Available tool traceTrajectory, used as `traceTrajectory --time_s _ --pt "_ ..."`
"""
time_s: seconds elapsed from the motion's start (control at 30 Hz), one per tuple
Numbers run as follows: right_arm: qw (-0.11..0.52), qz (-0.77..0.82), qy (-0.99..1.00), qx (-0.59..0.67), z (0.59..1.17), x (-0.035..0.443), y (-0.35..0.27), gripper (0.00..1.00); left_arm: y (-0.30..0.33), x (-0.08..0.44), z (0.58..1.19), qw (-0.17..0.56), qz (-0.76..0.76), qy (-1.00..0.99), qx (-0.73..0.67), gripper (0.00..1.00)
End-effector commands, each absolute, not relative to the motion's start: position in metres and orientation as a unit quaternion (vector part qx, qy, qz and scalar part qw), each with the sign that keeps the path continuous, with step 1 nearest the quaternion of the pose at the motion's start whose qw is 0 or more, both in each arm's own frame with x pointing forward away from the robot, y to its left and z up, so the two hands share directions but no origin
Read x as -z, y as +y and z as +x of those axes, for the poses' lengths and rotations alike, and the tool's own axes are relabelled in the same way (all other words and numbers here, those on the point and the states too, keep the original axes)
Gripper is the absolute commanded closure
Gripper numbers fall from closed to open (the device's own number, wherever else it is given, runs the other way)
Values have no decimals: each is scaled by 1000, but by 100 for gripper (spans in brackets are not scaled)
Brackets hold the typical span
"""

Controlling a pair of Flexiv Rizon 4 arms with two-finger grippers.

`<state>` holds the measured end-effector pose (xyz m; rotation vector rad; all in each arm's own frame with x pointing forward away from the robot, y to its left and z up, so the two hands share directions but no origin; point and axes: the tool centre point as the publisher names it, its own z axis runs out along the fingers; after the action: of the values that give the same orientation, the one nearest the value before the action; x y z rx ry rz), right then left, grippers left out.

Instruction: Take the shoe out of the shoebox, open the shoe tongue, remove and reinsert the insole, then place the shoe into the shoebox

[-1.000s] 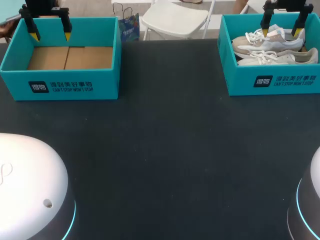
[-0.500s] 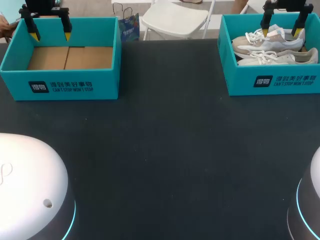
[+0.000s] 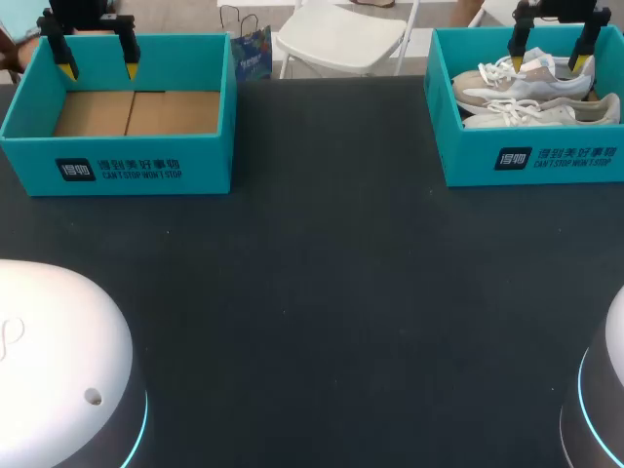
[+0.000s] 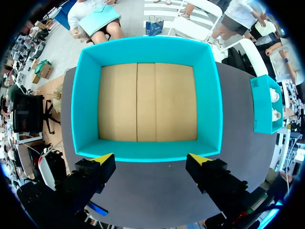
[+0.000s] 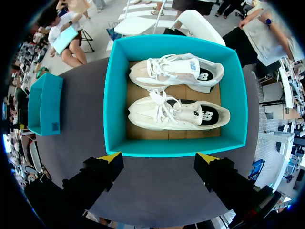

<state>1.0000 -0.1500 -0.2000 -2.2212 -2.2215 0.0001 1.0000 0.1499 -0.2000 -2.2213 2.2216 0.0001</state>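
Two white and beige shoes [image 3: 531,96] lie side by side in the teal shoebox [image 3: 526,161] at the table's far right. My right gripper [image 3: 552,61] hangs open above that box, holding nothing. In the right wrist view both shoes [image 5: 177,113] lie ahead of the open gripper [image 5: 159,156], inside the shoebox [image 5: 114,109]. A second teal box [image 3: 117,168] at the far left is empty, its cardboard floor bare. My left gripper [image 3: 97,70] hangs open above it. The left wrist view looks straight down into this empty box [image 4: 86,105] past the open gripper [image 4: 152,158].
The dark table [image 3: 322,292] stretches between the two boxes and toward the front. The white bases of my arms [image 3: 58,370] rise at the near corners.
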Motion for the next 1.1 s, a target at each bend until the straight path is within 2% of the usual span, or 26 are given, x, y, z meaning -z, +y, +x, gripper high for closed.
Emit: traceTrajectory --time_s 0.03,0.57,0.83,1.1 --pt "0 -707 -707 0 1000 200 -150 0 150 200 1000 0 -707 707 0 0" --pt "0 -707 -707 0 1000 200 -150 0 150 200 1000 0 -707 707 0 0" --pt "-51 -728 -683 7 1029 195 -189 0 150 200 1000 0 -707 707 0 0" --pt "-57 -745 -664 -21 1022 213 -236 0 150 200 1000 0 -707 707 0 0"
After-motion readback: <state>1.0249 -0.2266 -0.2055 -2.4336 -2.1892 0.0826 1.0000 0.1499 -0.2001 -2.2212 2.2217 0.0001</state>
